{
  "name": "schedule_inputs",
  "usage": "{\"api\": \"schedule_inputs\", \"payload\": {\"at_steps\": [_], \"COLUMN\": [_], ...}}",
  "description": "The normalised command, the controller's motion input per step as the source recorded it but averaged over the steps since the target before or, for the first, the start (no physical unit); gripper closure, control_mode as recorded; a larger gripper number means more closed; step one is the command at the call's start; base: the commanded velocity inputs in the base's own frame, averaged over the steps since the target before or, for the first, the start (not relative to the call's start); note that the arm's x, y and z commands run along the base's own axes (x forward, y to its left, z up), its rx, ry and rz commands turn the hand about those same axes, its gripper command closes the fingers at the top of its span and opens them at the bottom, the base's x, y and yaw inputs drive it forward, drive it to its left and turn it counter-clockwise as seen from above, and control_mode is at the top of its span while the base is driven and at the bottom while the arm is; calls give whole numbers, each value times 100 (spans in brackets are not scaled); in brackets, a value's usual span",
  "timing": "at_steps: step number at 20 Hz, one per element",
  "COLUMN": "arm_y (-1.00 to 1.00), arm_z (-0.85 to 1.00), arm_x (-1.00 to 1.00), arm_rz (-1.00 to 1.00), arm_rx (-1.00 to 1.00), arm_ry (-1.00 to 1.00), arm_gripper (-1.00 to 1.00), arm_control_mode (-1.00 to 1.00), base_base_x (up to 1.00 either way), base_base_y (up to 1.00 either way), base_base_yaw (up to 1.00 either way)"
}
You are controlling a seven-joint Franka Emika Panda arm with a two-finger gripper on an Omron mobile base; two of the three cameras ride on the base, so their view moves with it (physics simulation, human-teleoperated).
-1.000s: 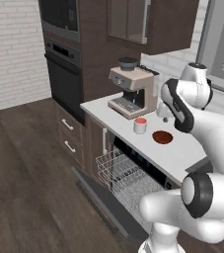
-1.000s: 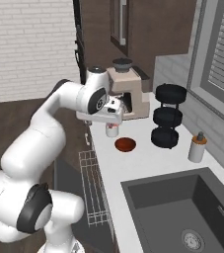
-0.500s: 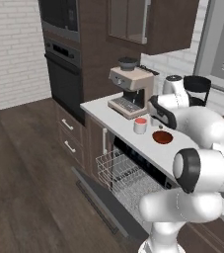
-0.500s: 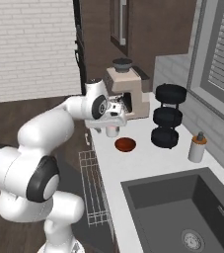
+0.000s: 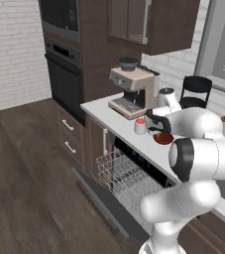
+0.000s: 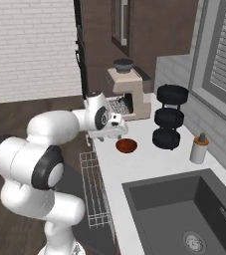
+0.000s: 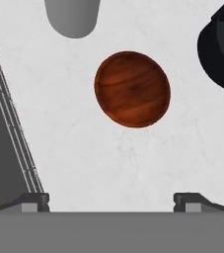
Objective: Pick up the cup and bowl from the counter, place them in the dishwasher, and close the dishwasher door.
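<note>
So the table [image 6: 149, 164] is this long pale worktop over dark brown cabinets, with a dark grey sink [image 6: 184, 214] sunk into the near end in the right base view. Under it the dishwasher [image 5: 134, 173] sits wide open, its door [image 5: 101, 201] dropped flat toward the floor and the white wire rack [image 5: 121, 173] pulled out over it. Back on the table there's a beige coffee machine [image 5: 131, 92] and a black three-tier stand [image 6: 168, 117], plus a soap bottle [image 6: 199, 148] near the window wall. The white arm reaches over the table edge and the gripper [image 7: 111, 200] hangs right above the surface, jaws spread wide with nothing between them. The bowl [image 7: 132, 89], glossy red-brown, sits on the table straight ahead of the jaws in the hand view, not touched. The cup [image 5: 140, 126] stands upright just beside the bowl, between it and the coffee machine; the hand view catches its grey side at the top edge.
</note>
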Motion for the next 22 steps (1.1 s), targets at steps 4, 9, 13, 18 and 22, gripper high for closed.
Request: {"api": "schedule_inputs", "payload": {"at_steps": [4,9,13,18,22], "arm_y": [0,-15,-26,-23,-5], "arm_z": [-47,-45,-33,-31,-32], "arm_x": [31,38,39,30,18], "arm_rz": [0,0,0,2,5], "arm_rx": [0,0,0,0,0], "arm_ry": [0,0,0,0,0], "arm_gripper": [-100,-100,-100,-100,-100], "arm_control_mode": [-100,-100,-100,-100,-100], "base_base_x": [0,0,0,0,0], "base_base_y": [0,0,0,0,0], "base_base_yaw": [0,0,0,0,0]}}
